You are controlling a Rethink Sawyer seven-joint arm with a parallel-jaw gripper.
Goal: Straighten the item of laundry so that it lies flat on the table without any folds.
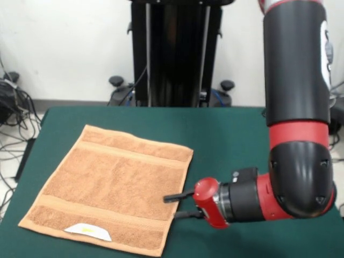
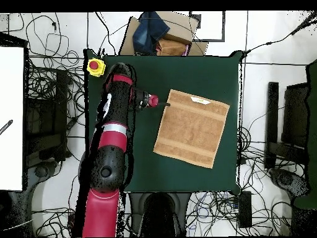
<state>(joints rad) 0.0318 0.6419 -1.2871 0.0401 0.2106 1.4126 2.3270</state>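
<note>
One towel (image 1: 110, 188) on the table (image 1: 226, 134), spread flat, no folds I can see; woven bands run near two edges, white label (image 1: 87, 231) at the edge nearest the front camera. My gripper (image 1: 177, 205) lies level, low over the cloth, fingers (image 1: 178, 197) spread apart with nothing between them, tips at the towel's side edge. Overhead, the arm (image 2: 111, 133) runs along the table's side beside a yellow stop button (image 2: 95, 66).
</note>
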